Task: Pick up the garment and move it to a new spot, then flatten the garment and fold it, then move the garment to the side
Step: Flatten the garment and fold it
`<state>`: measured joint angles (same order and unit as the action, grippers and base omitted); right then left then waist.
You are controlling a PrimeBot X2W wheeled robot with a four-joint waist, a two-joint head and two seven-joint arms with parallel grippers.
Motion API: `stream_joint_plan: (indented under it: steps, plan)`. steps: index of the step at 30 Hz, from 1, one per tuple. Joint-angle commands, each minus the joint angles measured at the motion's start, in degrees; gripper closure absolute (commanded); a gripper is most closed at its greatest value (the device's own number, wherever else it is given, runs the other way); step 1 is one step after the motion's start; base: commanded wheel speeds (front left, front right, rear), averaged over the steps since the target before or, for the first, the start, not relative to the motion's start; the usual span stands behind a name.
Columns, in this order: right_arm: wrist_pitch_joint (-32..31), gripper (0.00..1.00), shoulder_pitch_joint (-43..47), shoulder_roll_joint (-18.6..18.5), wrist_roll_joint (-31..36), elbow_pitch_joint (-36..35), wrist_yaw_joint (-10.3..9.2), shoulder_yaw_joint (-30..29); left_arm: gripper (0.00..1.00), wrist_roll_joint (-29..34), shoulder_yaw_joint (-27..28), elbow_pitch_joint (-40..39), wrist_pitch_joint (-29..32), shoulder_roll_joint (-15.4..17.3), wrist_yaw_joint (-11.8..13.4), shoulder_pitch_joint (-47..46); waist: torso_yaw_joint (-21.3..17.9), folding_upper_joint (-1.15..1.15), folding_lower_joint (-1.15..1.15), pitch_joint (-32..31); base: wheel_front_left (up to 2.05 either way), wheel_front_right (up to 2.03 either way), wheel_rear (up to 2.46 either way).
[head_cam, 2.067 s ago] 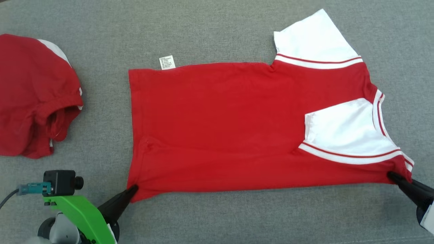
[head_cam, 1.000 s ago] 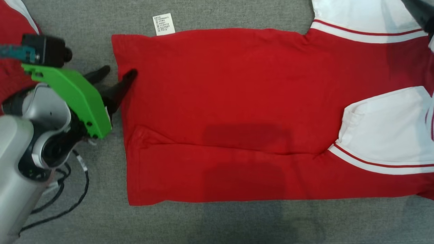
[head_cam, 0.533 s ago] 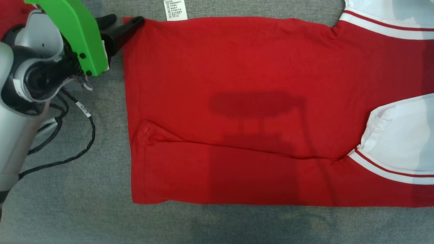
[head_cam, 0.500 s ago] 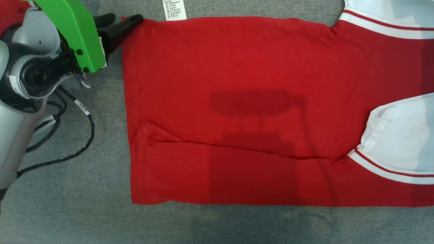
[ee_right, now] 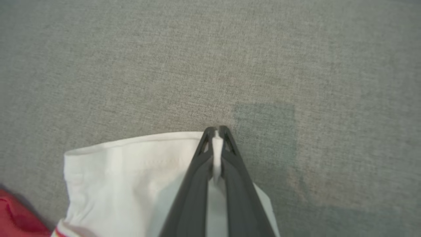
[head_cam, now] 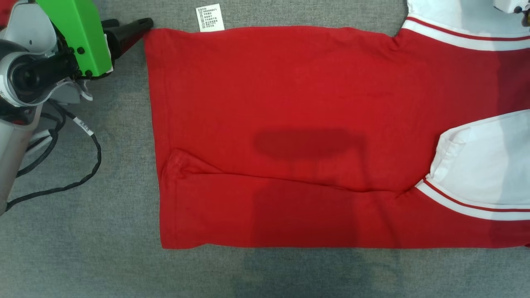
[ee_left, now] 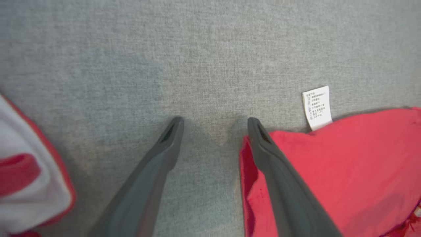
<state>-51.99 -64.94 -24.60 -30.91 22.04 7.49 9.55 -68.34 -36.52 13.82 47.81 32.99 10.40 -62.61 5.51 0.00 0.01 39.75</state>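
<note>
Grey table [head_cam: 124,273]; the right wrist view shows the right tool [ee_right: 216,130] clamped on the white sleeve [ee_right: 131,164] of the garment [head_cam: 290,82], cropped overhead; left tool [ee_left: 213,123] spread at the hem [ee_left: 246,164].

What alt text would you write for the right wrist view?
The right gripper is shut on the edge of the white sleeve, which lies on a grey fabric surface. A bit of red cloth shows at the lower left.
</note>
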Motion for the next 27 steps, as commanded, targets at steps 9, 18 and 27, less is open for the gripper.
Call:
stream_joint_plan:
  steps: [9,18,27]
  plan:
    - [0.20,1.00,1.08,-1.17,-1.28,0.25,0.00,1.01,0.00,-3.24,1.89,-2.65,0.56,0.36,0.21,2.58,0.09,0.00,-0.01,-0.55,0.00,0.00,0.00]
    - [-0.30,1.00,1.76,-1.75,-1.58,-0.31,0.00,1.31,0.00,-5.22,1.72,-4.75,1.66,-0.08,-0.62,4.20,0.22,0.00,-0.01,-0.18,0.00,0.00,0.00]
    - [1.24,1.00,1.27,-1.08,-2.52,-0.98,0.01,2.62,1.00,-3.42,0.89,-3.31,-0.47,-0.64,-1.47,5.15,-0.71,0.00,-0.01,0.27,0.00,0.00,0.00]
